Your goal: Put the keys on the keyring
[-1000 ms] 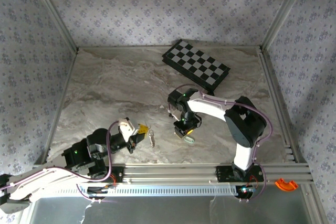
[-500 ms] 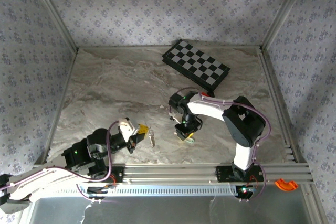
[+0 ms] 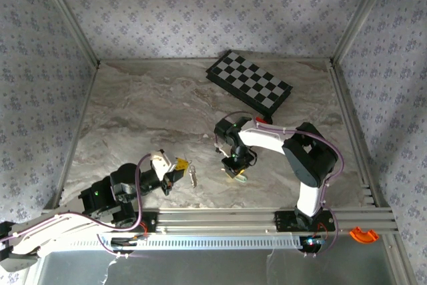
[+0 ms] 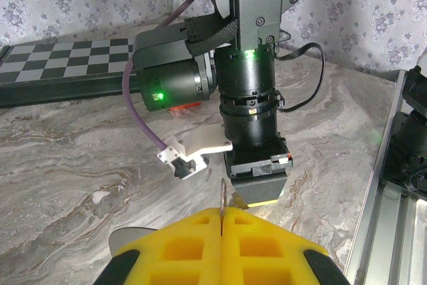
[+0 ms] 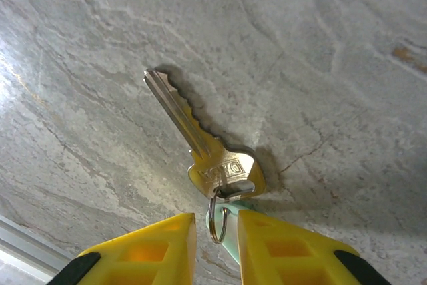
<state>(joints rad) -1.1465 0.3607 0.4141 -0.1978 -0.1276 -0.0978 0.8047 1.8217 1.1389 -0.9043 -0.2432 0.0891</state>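
A silver key (image 5: 200, 145) lies flat on the marble table (image 5: 320, 45). A small metal ring (image 5: 211, 225) runs through its head, with a pale mint-green piece (image 5: 231, 242) under it. My right gripper (image 5: 217, 218) points down over them, jaws narrowly apart. The ring and mint piece sit between the yellow fingers (image 5: 160, 245), with a gap on the left side. From above, this gripper (image 3: 235, 171) stands over the key (image 3: 241, 179). My left gripper (image 4: 221, 213) is shut on the thin edge of the keyring (image 4: 221, 195), whose metal sticks out past it (image 3: 193, 177).
A folded chessboard (image 3: 250, 88) lies at the back of the table, with a small red block (image 3: 260, 120) near the right arm. An orange C-shaped piece (image 3: 363, 234) sits outside the front rail (image 3: 267, 218). The right arm's wrist (image 4: 247, 85) stands close in front of my left gripper.
The right gripper has lowered slightly onto the key and its jaws have narrowed around the small ring. The left arm has not moved.
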